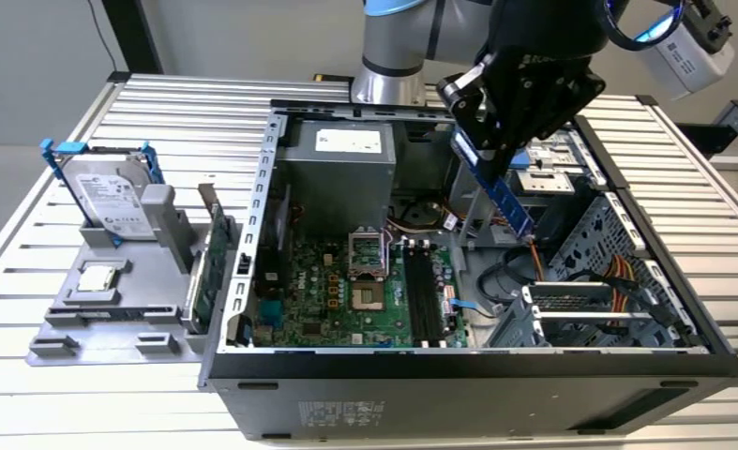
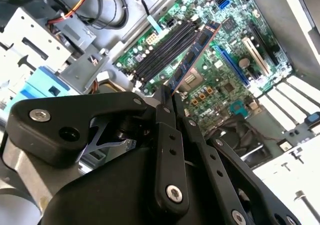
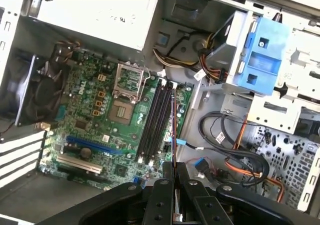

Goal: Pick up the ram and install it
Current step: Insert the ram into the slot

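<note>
My gripper (image 1: pixel 504 155) was clamped tight on the ram (image 1: pixel 502 192), fingers (image 2: pixel 167 135) pinching the blue stick near its middle. In the exterior view the ram hung from the grip toward five o'clock, tilted, its lower end in the air above the open case (image 1: pixel 469 375) and clear of the board (image 1: pixel 343 291). In the second wrist view the ram (image 2: pixel 192 57) ran out from my fingers toward one o'clock, over the black slots (image 2: pixel 160 50). In the first wrist view I saw it edge-on, a thin line (image 3: pixel 173 130) rising toward twelve o'clock beside the slots (image 3: pixel 155 120). The pinched part was hidden between my fingers, and I could not tell which slot the stick lay over. At nine o'clock from the case, a tray (image 1: pixel 106 319) held a hard drive (image 1: pixel 103 197).
</note>
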`<state>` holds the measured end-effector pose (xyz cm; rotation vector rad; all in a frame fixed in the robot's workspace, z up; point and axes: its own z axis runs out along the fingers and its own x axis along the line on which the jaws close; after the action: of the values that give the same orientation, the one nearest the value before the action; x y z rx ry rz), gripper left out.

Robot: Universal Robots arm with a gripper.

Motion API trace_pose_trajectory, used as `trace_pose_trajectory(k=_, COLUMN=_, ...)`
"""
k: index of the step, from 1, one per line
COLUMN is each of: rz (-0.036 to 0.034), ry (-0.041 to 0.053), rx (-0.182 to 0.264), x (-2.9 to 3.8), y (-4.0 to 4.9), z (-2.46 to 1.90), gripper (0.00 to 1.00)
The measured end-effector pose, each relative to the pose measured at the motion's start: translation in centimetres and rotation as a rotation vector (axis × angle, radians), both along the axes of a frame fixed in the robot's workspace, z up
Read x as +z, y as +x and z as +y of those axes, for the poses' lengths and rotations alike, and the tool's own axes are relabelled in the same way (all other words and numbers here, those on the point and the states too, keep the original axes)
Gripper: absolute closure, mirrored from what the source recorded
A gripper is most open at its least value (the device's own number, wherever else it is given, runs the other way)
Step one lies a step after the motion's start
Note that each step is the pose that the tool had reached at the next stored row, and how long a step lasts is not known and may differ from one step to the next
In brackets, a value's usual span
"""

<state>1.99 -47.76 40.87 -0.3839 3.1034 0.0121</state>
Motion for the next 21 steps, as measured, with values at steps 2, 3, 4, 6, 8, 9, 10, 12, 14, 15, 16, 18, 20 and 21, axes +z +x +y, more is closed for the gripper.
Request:
trace_pose_trajectory(k=2, rz=0.0000, ry=0.0000, rx=-0.026, x=0.00, y=0.00, z=0.00, gripper=1.00)
trace_pose_trajectory(k=3, rz=0.0000, ry=0.0000, rx=-0.039, x=0.00, y=0.00, z=0.00, gripper=1.00)
trace_pose_trajectory(k=4, rz=0.0000, ry=0.0000, rx=-0.054, x=0.00, y=0.00, z=0.00, gripper=1.00)
trace_pose_trajectory(k=6, rz=0.0000, ry=0.0000, rx=-0.082, x=0.00, y=0.00, z=0.00, gripper=1.00)
trace_pose_trajectory(k=8, rz=0.0000, ry=0.0000, rx=-0.102, x=0.00, y=0.00, z=0.00, gripper=1.00)
trace_pose_trajectory(k=9, rz=0.0000, ry=0.0000, rx=-0.104, x=0.00, y=0.00, z=0.00, gripper=1.00)
trace_pose_trajectory(k=10, rz=0.0000, ry=0.0000, rx=-0.104, x=0.00, y=0.00, z=0.00, gripper=1.00)
trace_pose_trajectory(k=12, rz=0.0000, ry=0.0000, rx=-0.104, x=0.00, y=0.00, z=0.00, gripper=1.00)
trace_pose_trajectory(k=14, rz=0.0000, ry=0.0000, rx=-0.105, x=0.00, y=0.00, z=0.00, gripper=1.00)
trace_pose_trajectory(k=15, rz=0.0000, ry=0.0000, rx=-0.105, x=0.00, y=-0.01, z=0.00, gripper=1.00)
trace_pose_trajectory(k=16, rz=0.0000, ry=-0.0001, rx=-0.105, x=0.00, y=-0.03, z=0.00, gripper=1.00)
trace_pose_trajectory(k=18, rz=0.0000, ry=0.0000, rx=-0.105, x=-0.01, y=-0.04, z=0.00, gripper=1.00)
trace_pose_trajectory(k=20, rz=-0.0001, ry=-0.0001, rx=-0.108, x=-0.12, y=-0.04, z=0.01, gripper=1.00)
trace_pose_trajectory(k=21, rz=-0.0001, ry=-0.0001, rx=-0.113, x=-0.20, y=-0.04, z=0.00, gripper=1.00)
